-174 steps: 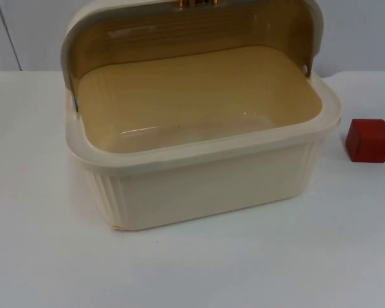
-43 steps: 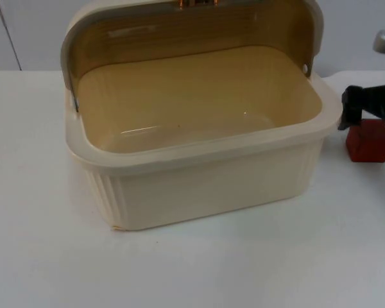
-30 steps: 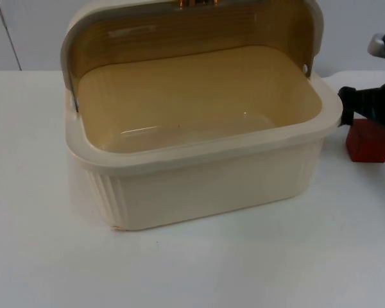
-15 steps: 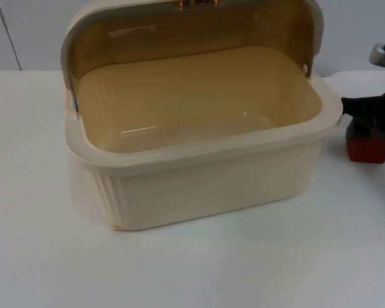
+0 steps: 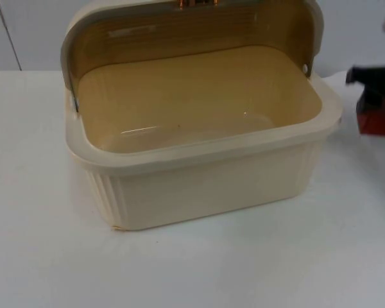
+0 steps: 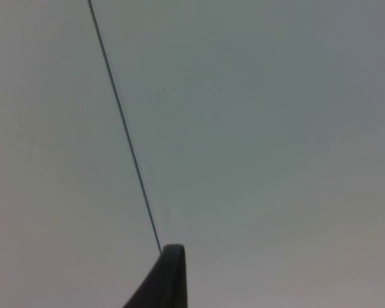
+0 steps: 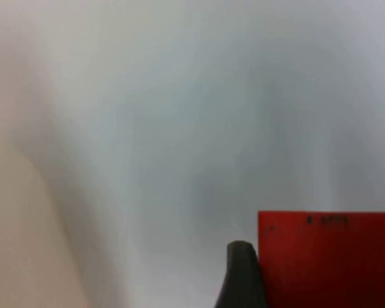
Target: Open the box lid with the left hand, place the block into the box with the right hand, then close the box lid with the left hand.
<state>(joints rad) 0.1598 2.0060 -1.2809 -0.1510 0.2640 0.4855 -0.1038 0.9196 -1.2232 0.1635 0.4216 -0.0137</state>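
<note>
Top view had the block [image 5: 378, 123] off the counter [image 5: 45, 244], higher than half a second before, pinched in my right gripper [image 5: 374, 96] beside the box [image 5: 205, 183]. Lid [image 5: 179, 29] stood open, so placing came next. Left gripper [image 6: 162, 282]: fingers unreadable.

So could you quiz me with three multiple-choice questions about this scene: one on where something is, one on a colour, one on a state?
1. Where is the block?
A. inside the box
B. beside the box, at the right gripper
C. on the lid

2. What colour is the block?
A. red
B. blue
C. green

3. How is the box lid?
A. shut
B. taken off
C. raised open

Answers: 1 B, it sits beyond the box's right end under the black gripper; 2 A, plainly red; 3 C, the lid stands up behind the bare interior.
</note>
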